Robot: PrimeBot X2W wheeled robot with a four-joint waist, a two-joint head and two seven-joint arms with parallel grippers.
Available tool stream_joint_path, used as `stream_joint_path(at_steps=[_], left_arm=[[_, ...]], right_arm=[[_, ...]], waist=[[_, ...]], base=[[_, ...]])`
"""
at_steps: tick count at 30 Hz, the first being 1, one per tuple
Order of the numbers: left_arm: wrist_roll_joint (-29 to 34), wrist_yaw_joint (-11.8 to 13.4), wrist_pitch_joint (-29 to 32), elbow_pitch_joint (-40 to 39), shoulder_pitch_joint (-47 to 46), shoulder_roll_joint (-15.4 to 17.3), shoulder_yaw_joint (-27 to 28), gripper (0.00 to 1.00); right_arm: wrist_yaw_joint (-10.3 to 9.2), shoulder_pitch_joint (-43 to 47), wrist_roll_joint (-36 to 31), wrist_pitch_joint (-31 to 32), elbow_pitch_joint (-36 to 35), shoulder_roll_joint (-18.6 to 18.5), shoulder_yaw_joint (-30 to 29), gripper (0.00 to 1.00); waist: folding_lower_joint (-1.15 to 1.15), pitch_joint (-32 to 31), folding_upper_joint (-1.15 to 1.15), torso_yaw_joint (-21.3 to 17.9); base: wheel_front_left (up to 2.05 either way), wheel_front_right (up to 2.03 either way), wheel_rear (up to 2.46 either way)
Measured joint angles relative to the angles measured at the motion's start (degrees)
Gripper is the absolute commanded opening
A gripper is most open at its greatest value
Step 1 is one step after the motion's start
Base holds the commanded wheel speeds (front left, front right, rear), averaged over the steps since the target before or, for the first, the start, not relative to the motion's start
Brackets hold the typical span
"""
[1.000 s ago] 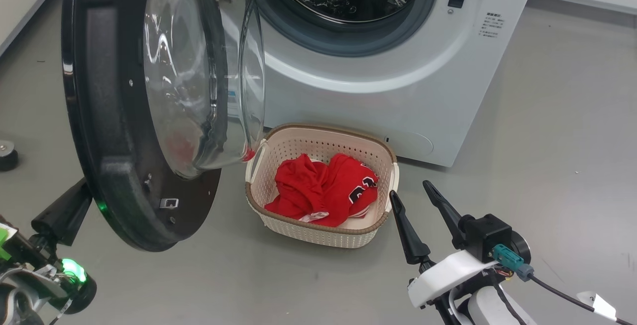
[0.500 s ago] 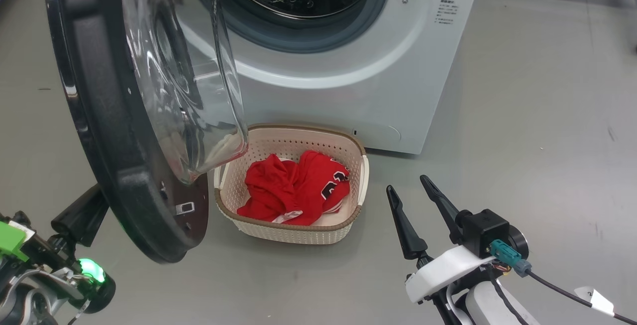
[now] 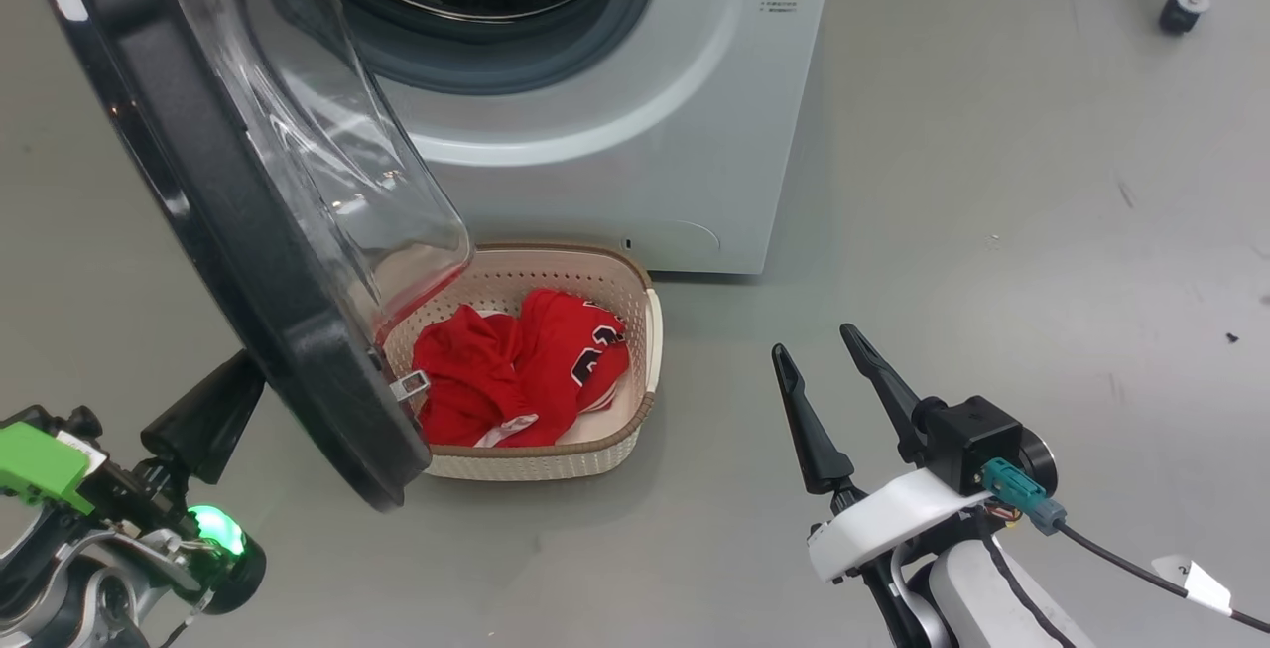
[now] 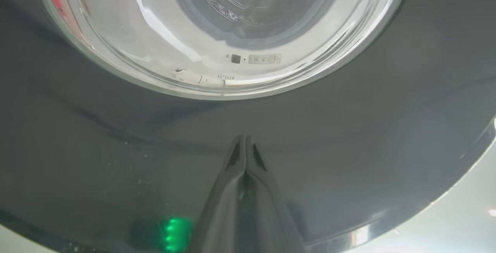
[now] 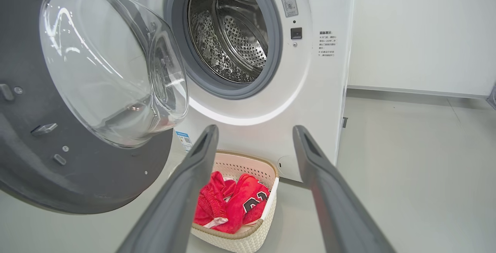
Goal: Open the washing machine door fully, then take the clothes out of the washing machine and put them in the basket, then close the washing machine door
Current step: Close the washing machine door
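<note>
The white washing machine (image 3: 615,132) stands at the top of the head view with its steel drum (image 5: 228,32) bare. The washing machine door (image 3: 248,261) hangs part-way open, its glass bowl facing the opening and its lower edge over the basket's left end. My left gripper (image 3: 203,415) is shut, its tips (image 4: 245,140) against the door's black outer face (image 4: 348,136). The cream basket (image 3: 650,330) sits on the floor before the machine with the red clothes (image 3: 516,370) inside. My right gripper (image 3: 816,340) stands open and empty, right of the basket (image 5: 248,237).
Grey floor stretches wide to the right of the machine and basket. A caster wheel (image 3: 1179,8) of some stand sits at the far top right. A white wall and baseboard (image 5: 407,90) run behind the machine. A cable (image 3: 1121,554) trails from my right wrist.
The head camera has turned, sliding the whole scene left. Against the basket, the door has swung towards the machine opening, with my shut left gripper following behind it. The right gripper stays open.
</note>
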Motion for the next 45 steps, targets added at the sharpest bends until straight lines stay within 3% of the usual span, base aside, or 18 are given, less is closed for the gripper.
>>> stream_joint_path(at_steps=[22,45], left_arm=[[-0.62,0.00,-2.97,-0.60,-0.38,-1.42,-2.12,0.00],[-2.30,0.43,-13.55,3.83,-9.96,-3.86,1.34,0.00]], right_arm=[[-1.08,-1.10,0.52,0.00,-2.13,0.01,-0.29,1.00],[-1.59,-2.10,1.14,0.00,-3.79,0.03,-0.36,1.00]], waist=[[0.00,3.51,0.00,-12.13],[0.00,7.25,0.00,-21.47]], base=[[0.00,0.00,0.00],[0.00,0.00,0.00]])
